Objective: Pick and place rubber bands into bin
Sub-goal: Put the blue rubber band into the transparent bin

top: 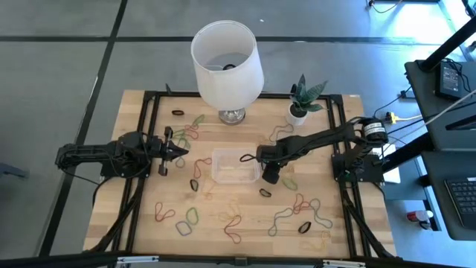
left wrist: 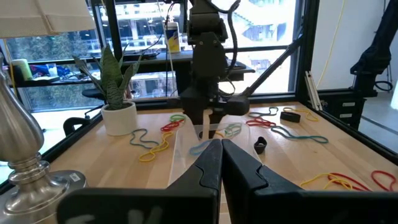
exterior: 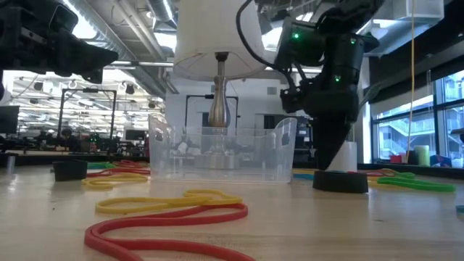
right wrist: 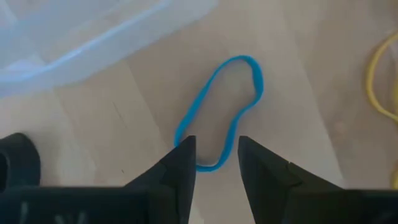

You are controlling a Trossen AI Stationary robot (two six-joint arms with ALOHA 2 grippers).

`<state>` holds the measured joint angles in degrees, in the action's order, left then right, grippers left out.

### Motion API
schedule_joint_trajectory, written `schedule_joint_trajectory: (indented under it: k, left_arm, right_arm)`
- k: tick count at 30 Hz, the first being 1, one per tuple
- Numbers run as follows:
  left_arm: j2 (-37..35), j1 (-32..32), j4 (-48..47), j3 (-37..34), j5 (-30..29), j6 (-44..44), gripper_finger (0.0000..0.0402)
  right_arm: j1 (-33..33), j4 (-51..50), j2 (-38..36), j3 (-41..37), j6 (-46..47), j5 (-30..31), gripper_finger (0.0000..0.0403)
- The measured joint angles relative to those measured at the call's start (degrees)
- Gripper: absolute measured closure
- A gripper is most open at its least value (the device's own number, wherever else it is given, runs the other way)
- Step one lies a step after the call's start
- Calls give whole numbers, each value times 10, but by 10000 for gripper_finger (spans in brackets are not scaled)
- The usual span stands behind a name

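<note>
The clear bin (top: 236, 165) stands mid-table, its corner (right wrist: 93, 37) showing in the right wrist view. My right gripper (top: 271, 177) points down just off the bin's right side, open. Its fingertips (right wrist: 214, 152) stand on either side of one end of a blue rubber band (right wrist: 221, 106) that lies flat on the wood. No touch shows. Other rubber bands lie scattered: red (top: 160, 214), yellow (top: 233, 223), black (top: 265, 193). My left gripper (top: 178, 150) waits shut, left of the bin, pointing level toward it (left wrist: 221, 146).
A white lampshade on a metal foot (top: 227, 59) and a small potted plant (top: 299, 110) stand at the far edge. More bands lie near the front right (top: 301, 205) and far left (top: 190, 132). A thick black band (exterior: 341, 181) lies just in front of my right gripper.
</note>
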<state>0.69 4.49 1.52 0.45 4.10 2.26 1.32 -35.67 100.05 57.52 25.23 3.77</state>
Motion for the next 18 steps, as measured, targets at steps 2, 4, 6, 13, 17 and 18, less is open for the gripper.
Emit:
schedule_joint_trajectory:
  k: [2,4,6,13,17,18]
  left_arm:
    - [0,0,0,0,0,0,397]
    - [0,0,0,0,0,0,398]
    - [0,0,0,0,0,0,398]
    - [0,0,0,0,0,0,398]
    - [0,0,0,0,0,0,398]
    - [0,0,0,0,0,0,398]
  right_arm:
    - [0,17,4,-15,1,0,279]
    - [0,37,5,-33,14,-1,279]
    - [0,55,4,-52,24,-2,284]
    - [-1,59,-23,-67,30,0,391]
    - [1,-1,-68,-52,53,2,398]
    - [1,-15,-85,-44,61,12,399]
